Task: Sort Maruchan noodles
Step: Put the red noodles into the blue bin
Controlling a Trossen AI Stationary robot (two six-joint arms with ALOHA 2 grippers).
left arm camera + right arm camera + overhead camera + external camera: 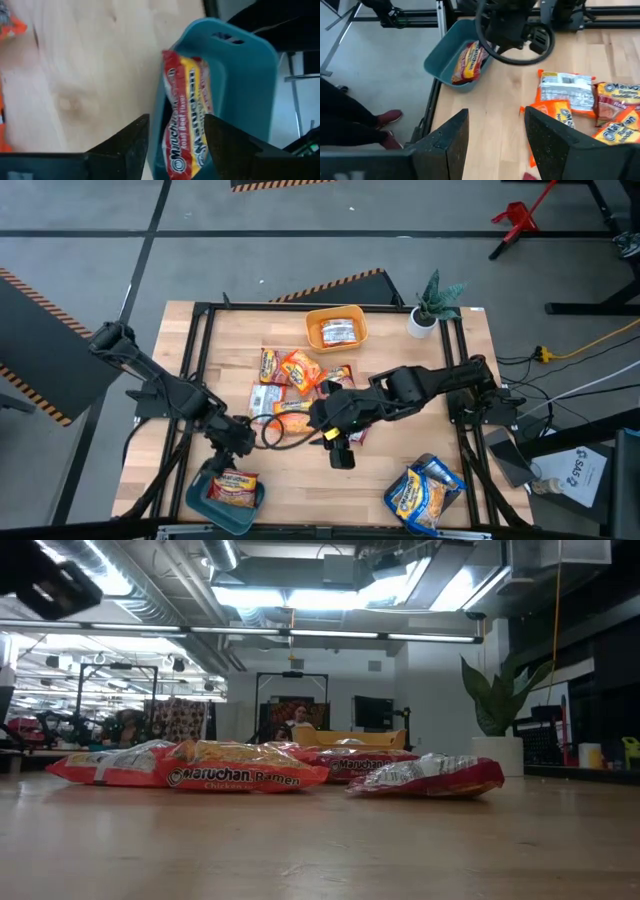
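Left gripper (172, 137): part open, holding nothing. It hangs just over the teal bin (250, 70) at the near left corner of the tabletop (300, 480).
Red packet (187, 110): lies in the teal bin, right under the left gripper. Its long side points away from the gripper, in line with the gap between the two fingers.
Right gripper (492, 135): part open, holding nothing. It hangs over the middle of the tabletop.
Pile (295, 385): the loose noodle packets lie in the middle of the tabletop, between the two arms.
Nearest packet (555, 114): an orange one, just beside the right gripper, off to one side of its fingers.
Nearer arm: the right arm looks closer to the pile. The left arm would have to swing in from the bin.
Other bins: an orange bin (336, 328) at the far side holds one packet. The blue packets (425, 492) sit at the near right corner.
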